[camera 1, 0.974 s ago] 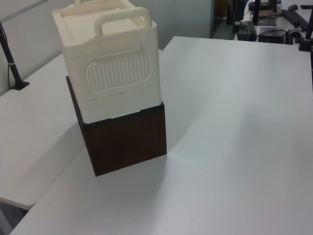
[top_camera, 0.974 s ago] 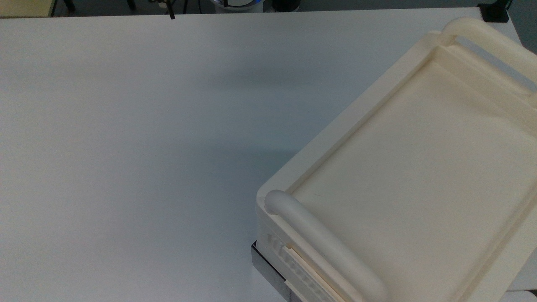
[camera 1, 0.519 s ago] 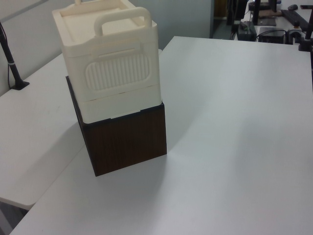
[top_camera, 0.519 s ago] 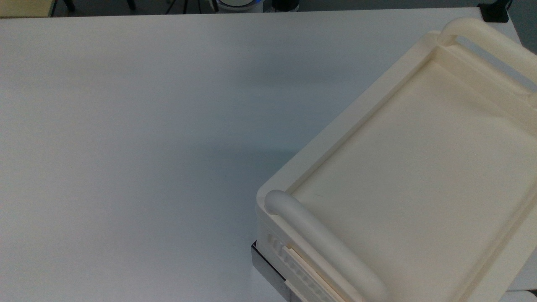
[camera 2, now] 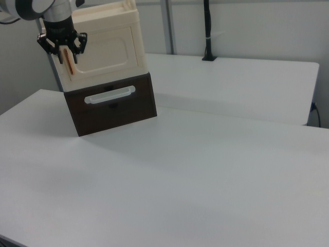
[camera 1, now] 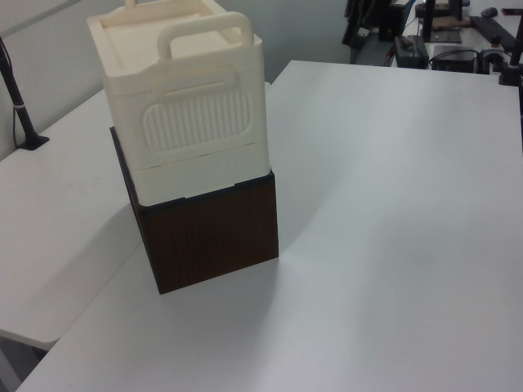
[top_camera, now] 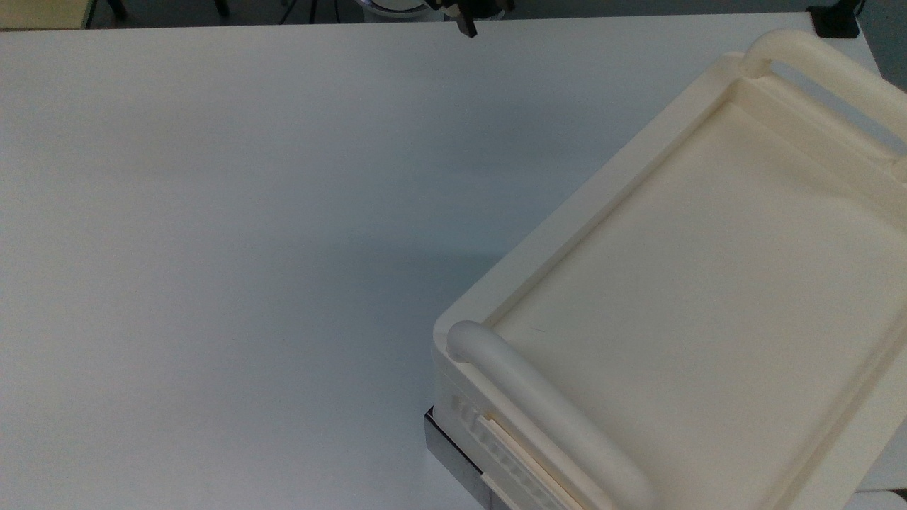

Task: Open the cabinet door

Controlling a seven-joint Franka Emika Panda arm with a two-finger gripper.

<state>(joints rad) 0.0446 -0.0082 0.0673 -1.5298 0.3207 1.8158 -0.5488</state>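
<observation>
Cabinet door: the cream front panel of the cabinet, which stands on a dark wood base near the tabletop's corner at the right view's far left. The door lies flush and shut. The gripper hangs before the door's edge on the right view's left, where you see a short orange bar. You cannot tell whether it touches the door, but it is parted.

The right view's right and near side of the tabletop give you wide bare room. In the top view the cabinet fills the corner at the top view's lower right.

Compared with half a second ago, a dark tip has moved right along the top view's far tabletop edge. The cabinet has not shifted.
</observation>
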